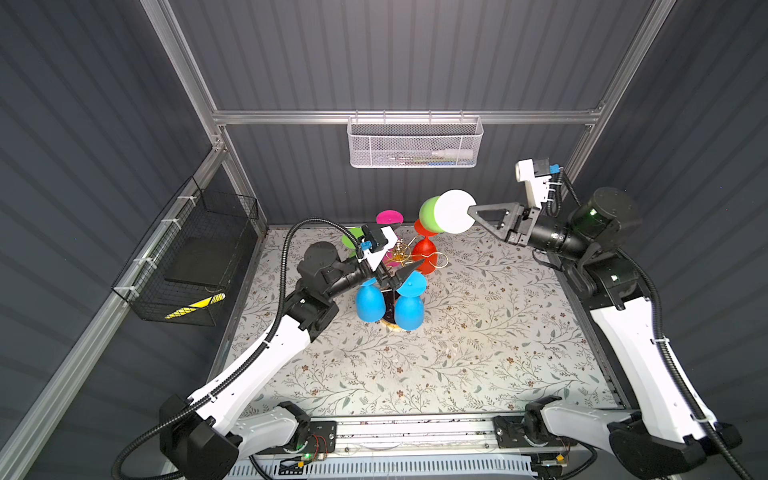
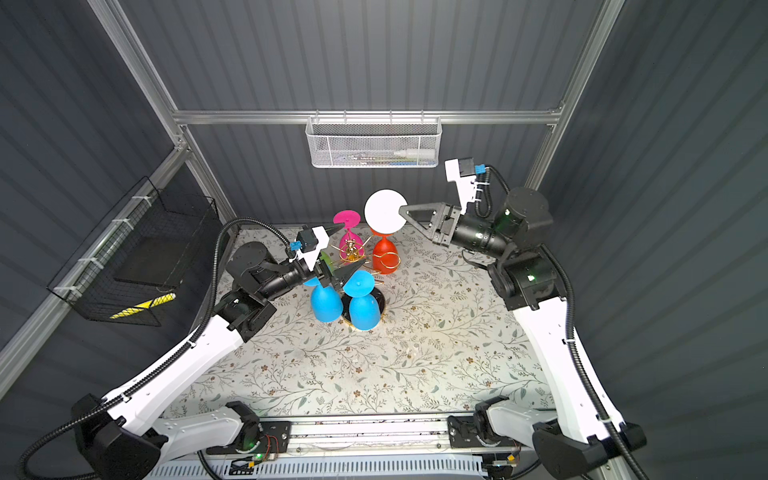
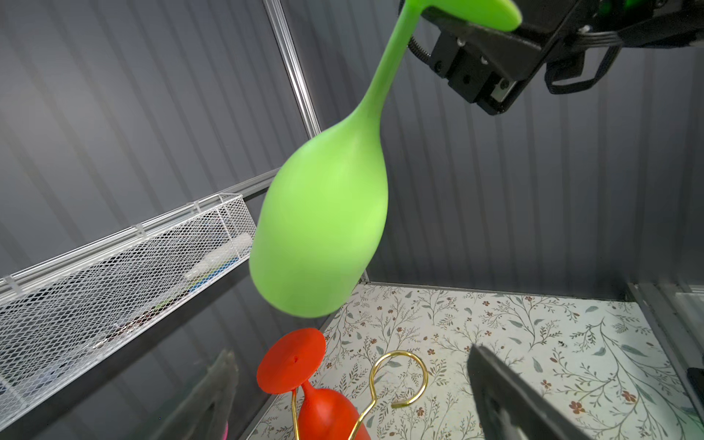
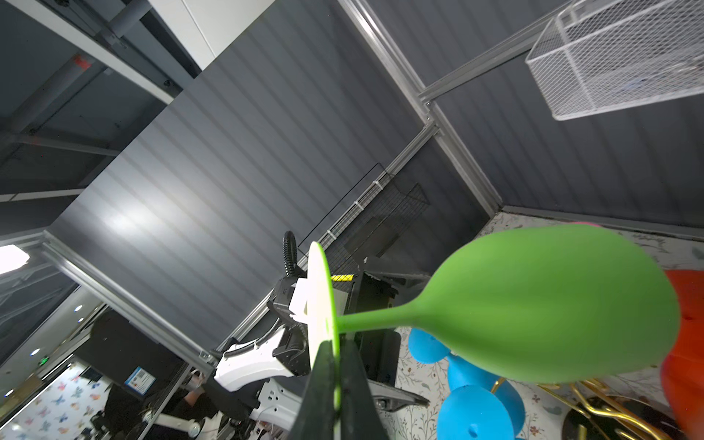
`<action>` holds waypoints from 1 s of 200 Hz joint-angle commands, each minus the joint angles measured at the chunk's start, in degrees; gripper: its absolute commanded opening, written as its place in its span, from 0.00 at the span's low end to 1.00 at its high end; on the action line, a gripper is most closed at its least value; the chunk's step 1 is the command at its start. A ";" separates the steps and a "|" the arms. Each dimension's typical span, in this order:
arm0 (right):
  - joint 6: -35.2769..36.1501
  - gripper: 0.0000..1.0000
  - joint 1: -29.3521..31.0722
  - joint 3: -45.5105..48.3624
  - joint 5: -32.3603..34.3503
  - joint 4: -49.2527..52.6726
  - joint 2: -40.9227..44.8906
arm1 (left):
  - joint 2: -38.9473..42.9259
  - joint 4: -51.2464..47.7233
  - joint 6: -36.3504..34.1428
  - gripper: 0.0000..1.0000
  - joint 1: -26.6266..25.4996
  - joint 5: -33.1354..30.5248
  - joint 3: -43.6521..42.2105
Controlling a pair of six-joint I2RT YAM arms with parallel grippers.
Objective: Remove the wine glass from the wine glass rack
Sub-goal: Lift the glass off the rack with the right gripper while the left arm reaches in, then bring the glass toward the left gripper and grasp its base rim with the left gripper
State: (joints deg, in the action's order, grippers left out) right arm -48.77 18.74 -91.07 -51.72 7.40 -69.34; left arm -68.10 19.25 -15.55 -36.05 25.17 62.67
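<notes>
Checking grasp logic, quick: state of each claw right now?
Left claw: open, holding nothing.
Right claw: shut on the foot of the green wine glass.

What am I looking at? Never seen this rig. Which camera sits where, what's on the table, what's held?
Two robot arms with two-finger grippers work over a floral-cloth table. Both top views look down from overhead; the wrist views come from a camera on each arm. On the table stands a gold wine glass rack with two blue glasses, a red glass and a pink glass hanging upside down. The right gripper is shut on the foot of a green wine glass, held up in the air. The left gripper is open and empty at the rack.
</notes>
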 commanded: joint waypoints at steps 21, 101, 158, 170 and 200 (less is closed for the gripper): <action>-8.09 0.00 1.62 1.85 -5.30 -11.62 -1.10 | -0.37 5.55 -3.45 0.97 -0.68 -2.36 1.31; -5.28 0.00 3.58 3.48 -3.66 -8.41 -0.90 | 1.14 9.22 -1.67 0.98 -0.77 -2.95 -0.01; 4.98 0.00 3.60 0.65 3.55 1.99 -0.44 | 10.94 3.54 6.46 0.97 -0.77 -2.49 -1.76; 6.56 0.00 3.67 0.67 4.98 3.06 -0.62 | 12.03 -1.73 9.23 0.94 -0.75 -2.87 1.03; 11.21 0.00 3.93 0.73 6.80 4.93 -1.06 | 8.56 -13.98 17.64 0.79 -0.69 -1.79 11.52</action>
State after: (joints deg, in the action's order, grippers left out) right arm -43.77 22.13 -88.88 -47.72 10.04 -70.63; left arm -56.88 16.27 -6.83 -36.45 22.52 66.35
